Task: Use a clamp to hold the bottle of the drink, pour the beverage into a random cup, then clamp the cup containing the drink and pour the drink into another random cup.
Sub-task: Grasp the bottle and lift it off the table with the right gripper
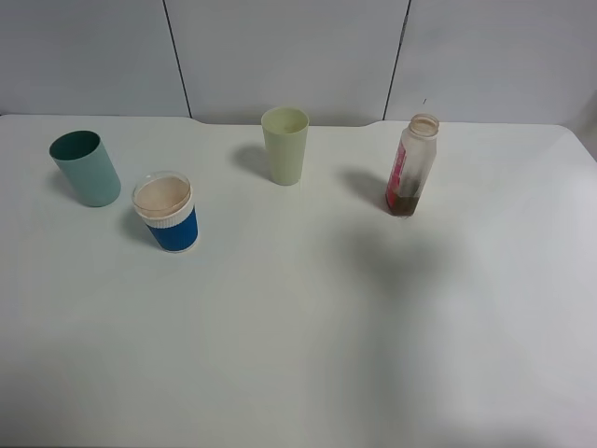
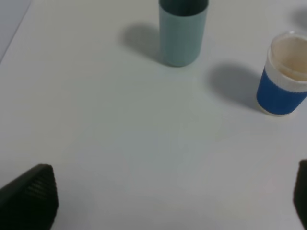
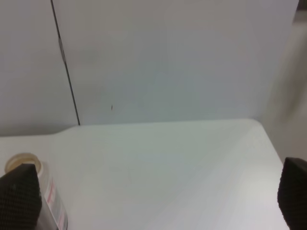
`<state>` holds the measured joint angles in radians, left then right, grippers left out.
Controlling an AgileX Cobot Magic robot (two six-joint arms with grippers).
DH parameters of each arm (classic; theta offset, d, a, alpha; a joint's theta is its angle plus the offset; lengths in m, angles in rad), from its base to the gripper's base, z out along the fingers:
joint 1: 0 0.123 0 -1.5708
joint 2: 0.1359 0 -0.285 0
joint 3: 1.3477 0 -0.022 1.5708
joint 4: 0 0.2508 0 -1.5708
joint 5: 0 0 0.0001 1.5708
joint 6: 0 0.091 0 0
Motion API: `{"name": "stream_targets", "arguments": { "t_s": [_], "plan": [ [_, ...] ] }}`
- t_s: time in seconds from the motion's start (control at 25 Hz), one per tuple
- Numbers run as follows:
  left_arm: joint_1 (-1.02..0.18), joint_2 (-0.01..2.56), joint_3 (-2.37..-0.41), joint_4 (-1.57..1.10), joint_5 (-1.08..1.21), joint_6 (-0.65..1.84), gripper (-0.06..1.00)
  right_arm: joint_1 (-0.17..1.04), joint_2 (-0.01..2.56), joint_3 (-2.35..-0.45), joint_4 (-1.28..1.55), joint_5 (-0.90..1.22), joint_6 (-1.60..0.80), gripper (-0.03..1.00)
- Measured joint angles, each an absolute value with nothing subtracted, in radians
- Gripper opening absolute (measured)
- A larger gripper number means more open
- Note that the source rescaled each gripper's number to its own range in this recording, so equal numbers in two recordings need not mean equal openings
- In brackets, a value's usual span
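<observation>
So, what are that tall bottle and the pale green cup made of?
The slim translucent bottle with the red label looks like thin, cloudy plastic: brown liquid shows through near its base. The tall pale yellow-green tumbler seems to be matte, opaque plastic, evenly coloured with no glare, though the look alone cannot settle it.

Dark teal tumbler [image 1: 85, 168] (upright) on the white table [image 1: 298, 336], grey panelled wall [image 1: 280, 47] behind

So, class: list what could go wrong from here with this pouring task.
1. The bottle is slim and uncapped, and lines up with one of the right fingers, not the gap; closing in might topple it.
2. The teal cup stands near the blue cup; a reach for one could bump the other.
</observation>
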<state>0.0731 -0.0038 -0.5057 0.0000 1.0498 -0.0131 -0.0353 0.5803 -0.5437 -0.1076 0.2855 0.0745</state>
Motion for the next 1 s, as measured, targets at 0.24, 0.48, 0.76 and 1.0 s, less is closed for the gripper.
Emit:
{"name": "stream_targets", "arguments": {
  "t_s": [0.24,0.48,0.76,1.0],
  "plan": [
    [0.073,-0.004,-0.506,0.000,1.050,-0.013,1.00,-0.018,0.654,-0.544,-0.111,0.285,0.017,1.00],
    [0.073,-0.004,-0.506,0.000,1.050,-0.013,1.00,0.133,0.751,-0.544,-0.111,0.252,-0.058,1.00],
    [0.073,-0.004,-0.506,0.000,1.050,-0.013,1.00,0.245,0.919,-0.544,-0.109,0.233,-0.084,1.00],
    [0.073,-0.004,-0.506,0.000,1.050,-0.013,1.00,0.246,1.026,-0.544,-0.108,0.233,-0.083,1.00]
  ]
}}
